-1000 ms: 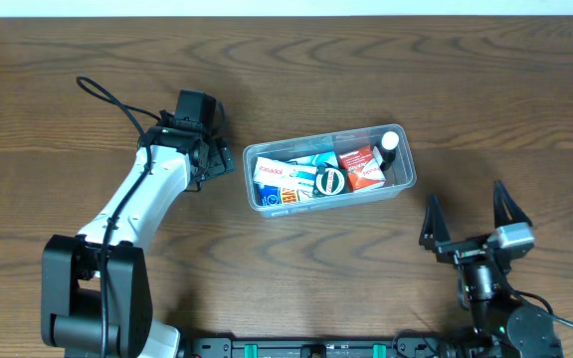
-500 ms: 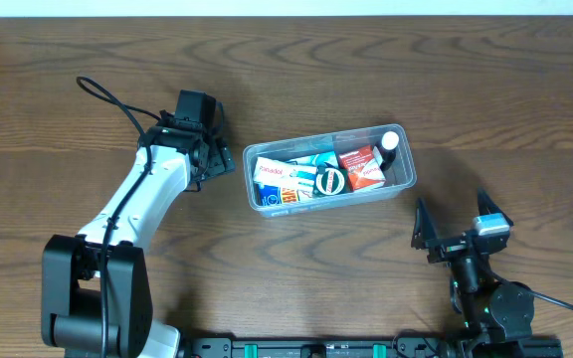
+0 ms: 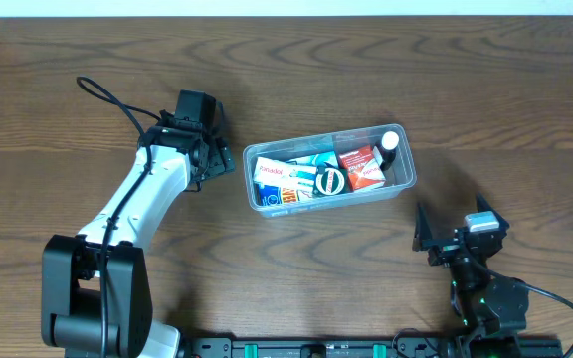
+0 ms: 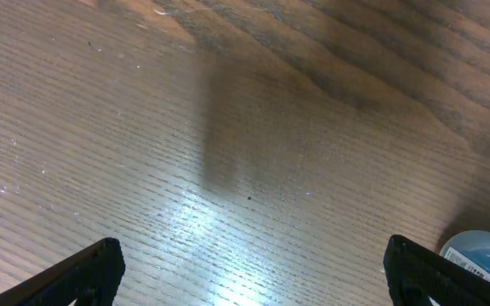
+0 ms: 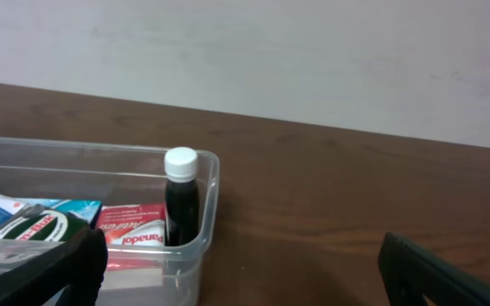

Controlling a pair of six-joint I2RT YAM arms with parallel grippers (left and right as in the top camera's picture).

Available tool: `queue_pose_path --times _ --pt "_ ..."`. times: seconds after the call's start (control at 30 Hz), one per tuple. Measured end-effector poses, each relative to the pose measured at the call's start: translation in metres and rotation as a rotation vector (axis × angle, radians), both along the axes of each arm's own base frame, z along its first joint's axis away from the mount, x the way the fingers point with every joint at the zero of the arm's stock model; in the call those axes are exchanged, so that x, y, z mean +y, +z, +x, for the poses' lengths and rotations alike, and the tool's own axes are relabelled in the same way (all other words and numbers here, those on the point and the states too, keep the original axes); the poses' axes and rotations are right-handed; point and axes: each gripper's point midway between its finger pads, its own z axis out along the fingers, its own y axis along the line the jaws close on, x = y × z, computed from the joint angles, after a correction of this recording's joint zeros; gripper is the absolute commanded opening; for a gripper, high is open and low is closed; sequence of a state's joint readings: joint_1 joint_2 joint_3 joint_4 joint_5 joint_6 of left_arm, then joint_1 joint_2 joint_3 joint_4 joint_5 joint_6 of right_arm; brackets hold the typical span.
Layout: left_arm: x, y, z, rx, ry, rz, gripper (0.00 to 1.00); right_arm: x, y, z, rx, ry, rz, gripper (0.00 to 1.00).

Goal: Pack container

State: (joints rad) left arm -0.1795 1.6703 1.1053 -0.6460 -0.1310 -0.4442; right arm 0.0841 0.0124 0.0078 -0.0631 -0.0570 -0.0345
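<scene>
On the brown wooden table [image 3: 366, 60] the clear rectangular plastic container [image 3: 326, 202] sits filled; the black left gripper [image 4: 256, 270] just beside it and black right gripper [image 3: 451, 212] nearby gape empty, so a careless swing could shove it.

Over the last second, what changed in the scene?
The right gripper, jaws open and empty, drew in toward its base and shifted slightly left. Nothing was taken hold of or let go. The left gripper stayed open beside the container, and the container, with its boxes and bottle, did not move.
</scene>
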Motion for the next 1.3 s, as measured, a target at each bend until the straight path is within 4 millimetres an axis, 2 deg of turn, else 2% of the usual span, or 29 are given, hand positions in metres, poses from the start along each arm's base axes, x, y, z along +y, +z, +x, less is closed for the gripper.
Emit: queue_pose_path --times 1.13,1.2,1.3 --pt "0.0 0.0 0.0 0.0 -0.001 0.0 0.98 0.002 0.0 0.0 0.0 0.013 -0.001 0.99" --pt "0.0 0.004 0.0 -0.008 -0.001 -0.002 0.98 0.002 0.0 0.0 0.0 0.013 -0.001 0.99" --pt "0.0 0.022 -0.001 -0.063 -0.001 -0.011 0.98 0.002 0.0 0.0 0.0 0.013 -0.001 0.99"
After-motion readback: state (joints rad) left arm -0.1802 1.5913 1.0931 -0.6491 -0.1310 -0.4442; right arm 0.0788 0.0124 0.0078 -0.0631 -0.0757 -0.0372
